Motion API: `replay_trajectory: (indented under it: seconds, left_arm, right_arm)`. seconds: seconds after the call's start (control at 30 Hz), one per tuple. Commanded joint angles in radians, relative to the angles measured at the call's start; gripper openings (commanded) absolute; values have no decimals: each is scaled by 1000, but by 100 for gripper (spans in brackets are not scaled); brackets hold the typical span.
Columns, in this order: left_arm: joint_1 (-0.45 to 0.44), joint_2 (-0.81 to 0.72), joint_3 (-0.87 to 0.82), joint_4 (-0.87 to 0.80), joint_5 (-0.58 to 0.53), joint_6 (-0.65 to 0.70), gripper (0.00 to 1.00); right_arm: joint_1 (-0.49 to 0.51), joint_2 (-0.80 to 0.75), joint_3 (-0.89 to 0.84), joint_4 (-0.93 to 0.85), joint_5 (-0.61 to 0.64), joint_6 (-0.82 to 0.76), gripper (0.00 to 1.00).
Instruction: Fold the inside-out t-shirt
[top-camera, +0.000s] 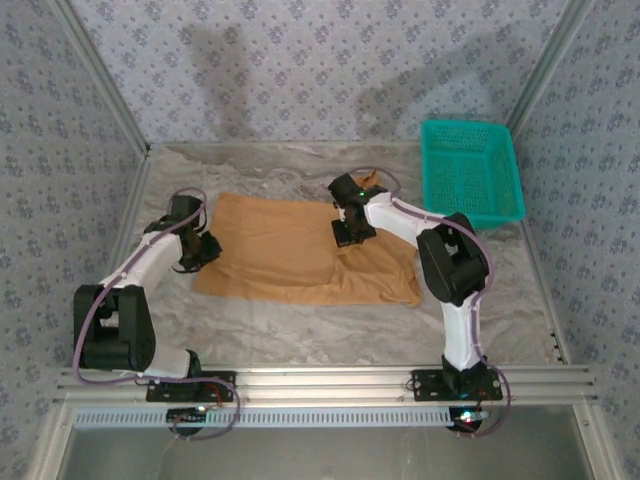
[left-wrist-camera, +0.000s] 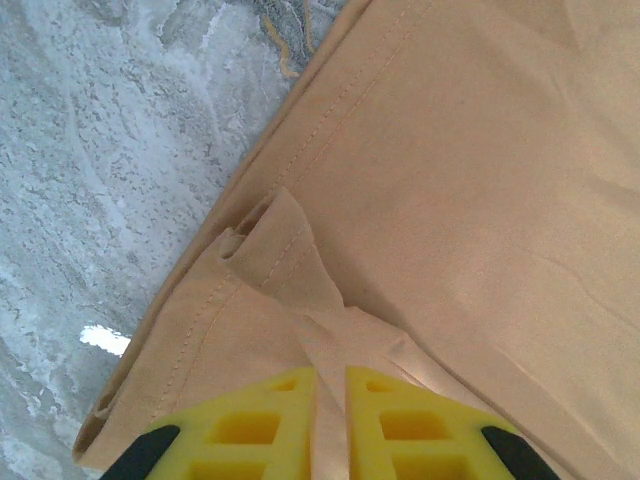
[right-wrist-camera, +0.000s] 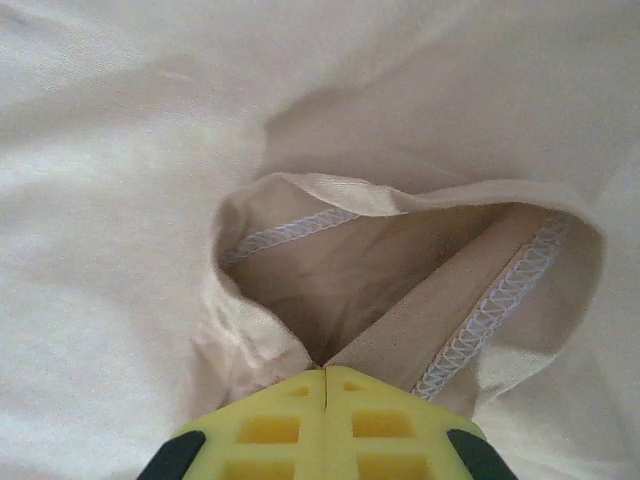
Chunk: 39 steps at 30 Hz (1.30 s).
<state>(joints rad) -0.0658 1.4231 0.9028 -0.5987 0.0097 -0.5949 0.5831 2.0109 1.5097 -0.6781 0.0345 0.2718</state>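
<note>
The inside-out t-shirt (top-camera: 300, 250) lies spread on the marbled table, orange-tan, with its long side running left to right. My left gripper (top-camera: 205, 248) is at its left edge. In the left wrist view a raised fold of the t-shirt (left-wrist-camera: 300, 270) runs between the yellow fingers (left-wrist-camera: 250, 420), and the left gripper (left-wrist-camera: 330, 378) is slightly open above it. My right gripper (top-camera: 350, 232) is over the shirt's upper middle. In the right wrist view the right gripper (right-wrist-camera: 325, 372) has its jaws pressed together on bunched cloth at the rim of an opening in the t-shirt (right-wrist-camera: 400, 250), where white seam stitching (right-wrist-camera: 500, 300) shows.
A teal mesh basket (top-camera: 470, 170) stands at the back right of the table, to the right of the right arm's wrist. Bare marbled table (top-camera: 300, 330) lies between the shirt and the arm bases. Patterned walls close in the left, back and right sides.
</note>
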Motion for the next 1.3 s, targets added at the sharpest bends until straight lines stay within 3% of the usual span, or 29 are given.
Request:
replay_trajectory:
  seconds: [0.0,0.23,0.37,0.43,0.63,0.87,1.1,1.27]
  left_arm:
    - [-8,6,11,-9,-16,1,15]
    - [-9,6,-1,1,-24,4,15]
    - [-10,12,-4,11,-24,0,15]
    - [-13,20,-1,14,-25,0,15]
    - [-31,28,30,12,-27,-5,15]
    - [-40,138,87,83,44,-21,14]
    - [42,245,77,116,42,-29,13]
    - [110,198,-45,115,91,-58,14]
  right_arm:
    - [24,-96,-16,24,58,-6,6]
    - [18,-123,-107,178,29,8,12]
    - [0,-21,-39,132,25,19,33]
    - [-6,31,33,47,55,50,38]
    - [12,-43,45,-56,175,155,40]
    - [-10,-219,-213,69,0,198,43]
    - [-9,-241,-427,178,-75,240,43]
    - [27,-260,-506,177,-111,260,43]
